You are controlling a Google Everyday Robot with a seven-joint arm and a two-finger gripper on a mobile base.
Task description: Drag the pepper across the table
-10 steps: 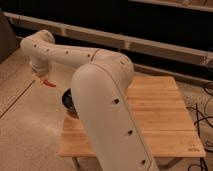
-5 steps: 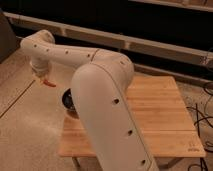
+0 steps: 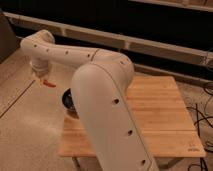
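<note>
White, glossy arm (image 3: 105, 95) fills the centre of the frame; a fat rounded link with small dark holes along it blocks most of the left half of the table (image 3: 160, 115). A slimmer link runs from it up to the upper left, bends at a rounded elbow, and drops to the gripper (image 3: 40, 77) at left of frame, well left of the table edge and over the floor (image 3: 25, 125).

Pepper (image 3: 48, 83) is seen just below and right of the gripper, at its tip: small, slim, red-orange, lying roughly level, clear of the tabletop and over the floor. Whether it is pinched at the fingertips cannot be told for certain, nor can the finger state; the fingers are not resolved.

Dark bowl (image 3: 67, 100) sits at the table's left edge, round, partly hidden behind the big arm link.

Table top is light wood in plank stripes, roughly square, thin legs barely seen at the bottom edge. Floor is pale speckled stone, with a dark line across it at lower left. Dark wall with a light horizontal rail (image 3: 150, 42) runs across the upper frame. Black cables (image 3: 202, 112) lie at the right edge beside the table.
</note>
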